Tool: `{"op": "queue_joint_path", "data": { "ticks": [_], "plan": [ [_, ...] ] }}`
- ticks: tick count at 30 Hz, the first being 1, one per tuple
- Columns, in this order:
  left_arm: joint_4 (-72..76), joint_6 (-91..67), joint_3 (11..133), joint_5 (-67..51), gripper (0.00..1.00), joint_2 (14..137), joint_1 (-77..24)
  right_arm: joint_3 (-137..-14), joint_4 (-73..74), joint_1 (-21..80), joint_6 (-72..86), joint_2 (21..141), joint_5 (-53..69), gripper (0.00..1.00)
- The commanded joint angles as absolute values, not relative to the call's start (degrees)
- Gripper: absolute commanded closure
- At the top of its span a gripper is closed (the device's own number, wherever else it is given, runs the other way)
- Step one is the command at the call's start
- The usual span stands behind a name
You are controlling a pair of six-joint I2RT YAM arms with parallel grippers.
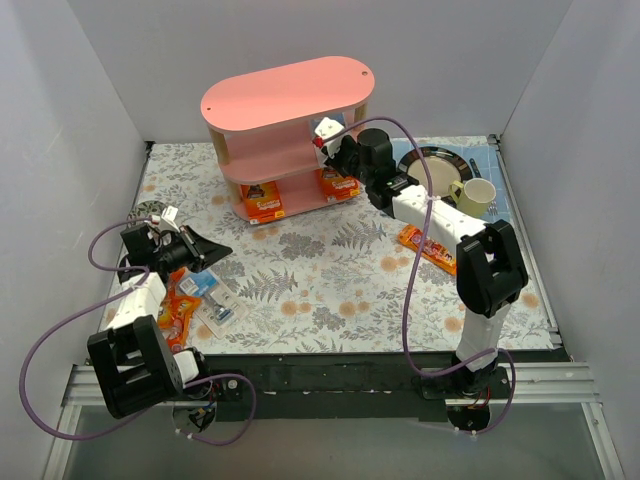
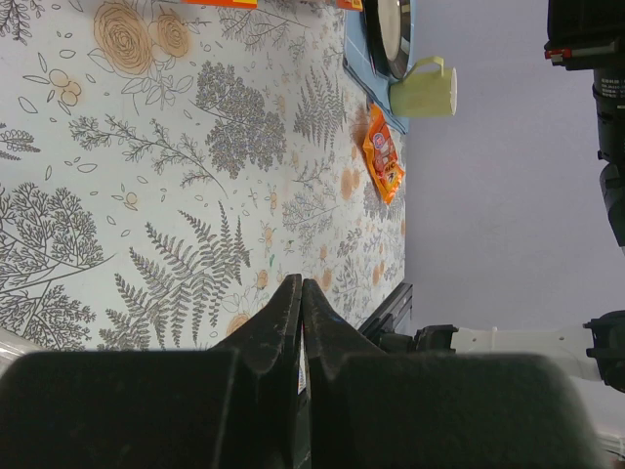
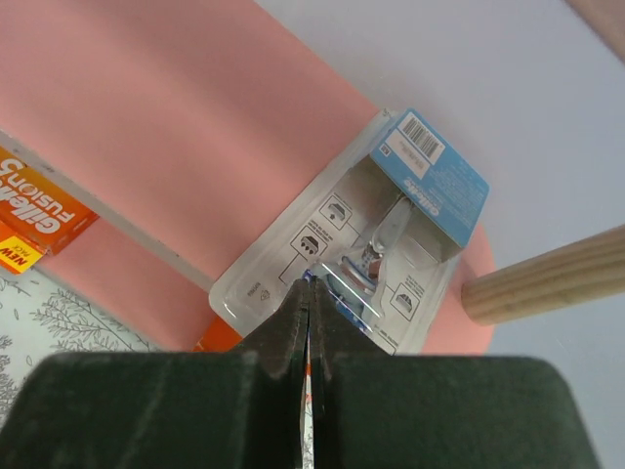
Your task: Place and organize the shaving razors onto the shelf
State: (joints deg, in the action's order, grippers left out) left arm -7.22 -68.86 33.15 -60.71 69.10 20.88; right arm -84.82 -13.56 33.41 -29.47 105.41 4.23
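Here the right tool is shut and empty, at a blister pack on the shelf; the left tool is closed.

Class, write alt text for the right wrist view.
The right tool is shut and empty in front of a clear blister pack with a blue card top, which stands on the pink shelf board. An orange razor pack shows at far left, a wooden post at right.

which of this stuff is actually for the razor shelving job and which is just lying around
For the job: pink shelf; blister pack on the shelf at the right gripper's tips; orange cards on the bottom tier; orange bag; pile of packs at the near left.
Lying about: plate; mug; blue mat.
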Motion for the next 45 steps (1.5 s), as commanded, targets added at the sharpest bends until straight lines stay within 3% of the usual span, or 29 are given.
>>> {"op": "queue_joint_path", "data": {
  "ticks": [1, 32, 41, 44, 45],
  "plan": [
    [-6.3, -68.6, 32.3, -61.3, 1.00, 66.7, 21.3, -87.5, -20.5, 33.6, -30.9, 106.2, 3.5, 0.99],
    [-5.2, -68.6, 32.2, -60.6, 1.00, 68.5, 21.2, -89.8, -23.4, 33.9, -35.8, 113.8, -6.7, 0.99],
    [-5.8, -68.9, 32.8, -61.2, 1.00, 67.9, 21.2, -88.3, -21.7, 34.5, -33.3, 109.1, -4.4, 0.99],
    [-5.8, -69.1, 33.8, -61.8, 0.92, 68.3, 21.2, -84.7, -20.7, 35.2, -33.0, 103.3, -3.3, 0.99],
    [-5.8, -69.2, 34.1, -62.0, 0.83, 69.0, 21.3, -83.1, -20.3, 35.4, -33.1, 101.5, -3.3, 0.99]
  ]
}}
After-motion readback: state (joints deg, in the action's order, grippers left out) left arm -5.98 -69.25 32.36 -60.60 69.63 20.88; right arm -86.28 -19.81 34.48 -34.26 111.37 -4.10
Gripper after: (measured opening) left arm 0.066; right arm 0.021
